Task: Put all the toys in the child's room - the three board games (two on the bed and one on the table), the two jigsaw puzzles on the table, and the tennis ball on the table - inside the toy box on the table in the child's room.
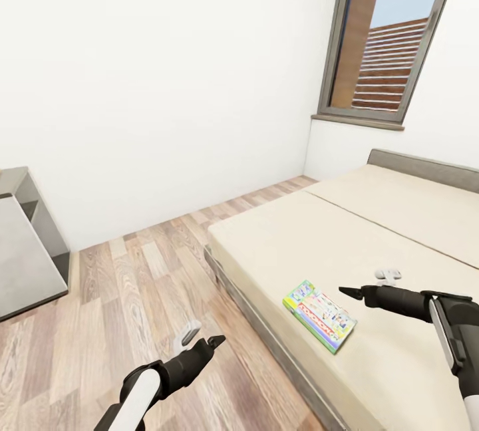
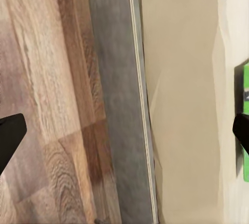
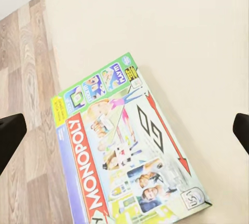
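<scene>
Plain white walls [image 1: 166, 72] meet a wood-plank floor [image 1: 133, 285] under the left gripper. A tall grey-framed window [image 1: 389, 38] rises beyond the right gripper, showing blue sky and brown slats in daylight.

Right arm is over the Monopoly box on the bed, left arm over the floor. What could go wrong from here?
1. The Monopoly box lies flat on the mattress, so the open right gripper may struggle to get a finger under it and could just press it into the soft surface.
2. The box sits near the bed's floor-side edge; a sideways nudge could push it onto the wood floor.
3. The left gripper hangs low beside the bed frame; moving in could clip it.
</scene>
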Motion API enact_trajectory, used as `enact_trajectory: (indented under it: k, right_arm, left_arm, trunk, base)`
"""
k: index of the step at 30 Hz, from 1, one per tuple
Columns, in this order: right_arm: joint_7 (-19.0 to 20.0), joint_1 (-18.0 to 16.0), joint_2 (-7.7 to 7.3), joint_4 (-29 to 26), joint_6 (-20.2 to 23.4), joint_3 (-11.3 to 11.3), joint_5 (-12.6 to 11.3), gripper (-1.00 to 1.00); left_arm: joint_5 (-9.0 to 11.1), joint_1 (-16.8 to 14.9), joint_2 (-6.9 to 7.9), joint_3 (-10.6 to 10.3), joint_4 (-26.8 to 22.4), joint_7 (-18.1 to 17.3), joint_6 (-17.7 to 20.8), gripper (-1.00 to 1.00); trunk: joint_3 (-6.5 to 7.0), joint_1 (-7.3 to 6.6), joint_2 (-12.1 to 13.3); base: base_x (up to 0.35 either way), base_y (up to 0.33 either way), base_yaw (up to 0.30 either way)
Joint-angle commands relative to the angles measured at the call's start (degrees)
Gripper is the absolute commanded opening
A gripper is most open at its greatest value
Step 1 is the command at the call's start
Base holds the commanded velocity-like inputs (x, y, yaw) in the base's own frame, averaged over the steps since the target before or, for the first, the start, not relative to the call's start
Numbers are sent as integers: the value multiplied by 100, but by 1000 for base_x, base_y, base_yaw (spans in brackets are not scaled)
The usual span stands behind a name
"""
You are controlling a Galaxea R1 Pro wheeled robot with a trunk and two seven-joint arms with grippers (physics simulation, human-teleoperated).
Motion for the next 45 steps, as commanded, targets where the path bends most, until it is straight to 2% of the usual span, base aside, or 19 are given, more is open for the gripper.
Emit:
enact_trajectory:
  k: [1, 6, 8, 16, 34, 45]
  right_arm:
    - [57, -7, 2, -4, 20, -11, 59, 100]
    - [-131, -198, 9, 55, 268, -129, 72, 100]
    - [-308, -314, 5, 86, 501, -222, 77, 100]
    - [-581, -460, -16, 132, 859, -360, 47, 100]
    - [-690, -548, -27, 156, 1049, -395, 57, 100]
    - [-683, -549, -11, 156, 1020, -375, 77, 100]
  left_arm:
    - [61, -3, 0, -1, -8, 53, 12, 100]
    - [71, -3, -10, -1, -7, 32, 6, 100]
    - [72, -3, -14, -1, -6, -13, 2, 100]
    - [55, -8, -18, 8, 3, -203, -3, 100]
    - [53, -66, -3, 33, 68, -532, 11, 100]
    - [29, -72, -8, 19, 88, -572, -3, 100]
  trunk:
    - [-24, 22, -44]
    - [-114, 131, -245]
    - [-150, 175, -325]
    - [-293, 351, -646]
    - [-617, 746, -1368]
    - [-617, 746, -1368]
  base:
    - [0, 0, 0]
    - [0, 0, 0]
    - [0, 0, 0]
    - [0, 0, 0]
    - [0, 0, 0]
    - [0, 0, 0]
